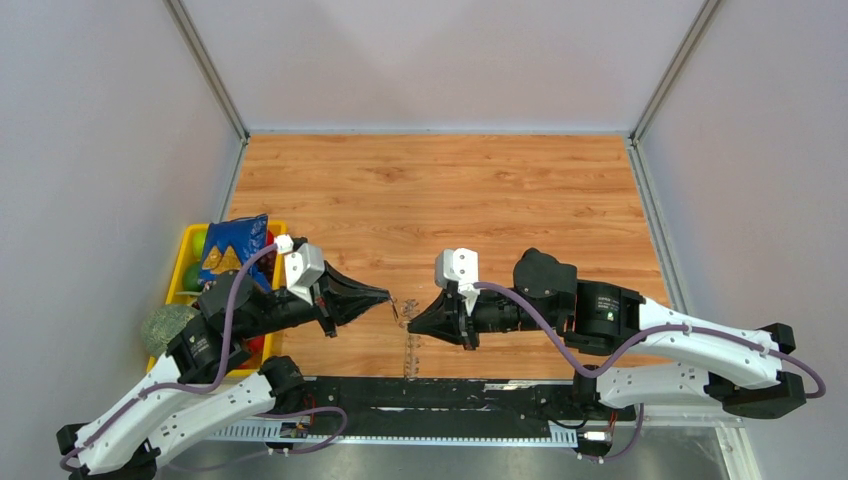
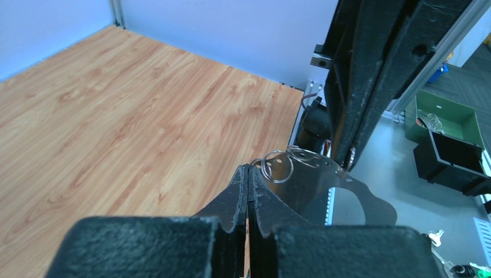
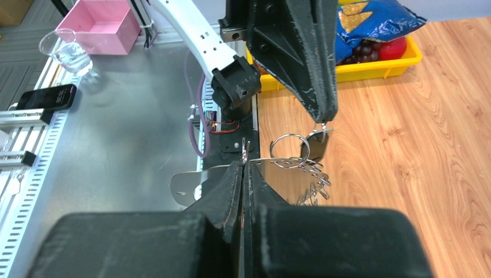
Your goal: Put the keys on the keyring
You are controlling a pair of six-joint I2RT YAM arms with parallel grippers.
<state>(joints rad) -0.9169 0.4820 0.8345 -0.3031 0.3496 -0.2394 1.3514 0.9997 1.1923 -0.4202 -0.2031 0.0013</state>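
Currently I've both hands pinched shut above tabletop (image 1: pixel 440 190): R hand (image 3: pixel 244 165) steadies keyring (image 3: pixel 288 152), L hand (image 3: pixel 322 119) grips key (image 3: pixel 317 143), prob. to thread it on.

Left fingers (image 1: pixel 365 295), right fingers (image 1: pixel 428 318), keyring (image 1: pixel 401 312) between

Overall light: we see bright, even, diffuse light from above in all three views.
Shadows: we find only soft, faint ones under the arms on the wooden table (image 1: pixel 440 190).
Glare: we note a pale sheen on the metal plate (image 3: pixel 186 186) and the grey bench (image 3: pixel 116 104).
Focus: we see the left gripper (image 2: pixel 249 169) and right gripper (image 3: pixel 245 165) blurred close to the lens, while the background is fairly sharp.
Distortion: we notice the wall edges splaying outward in the overhead view.
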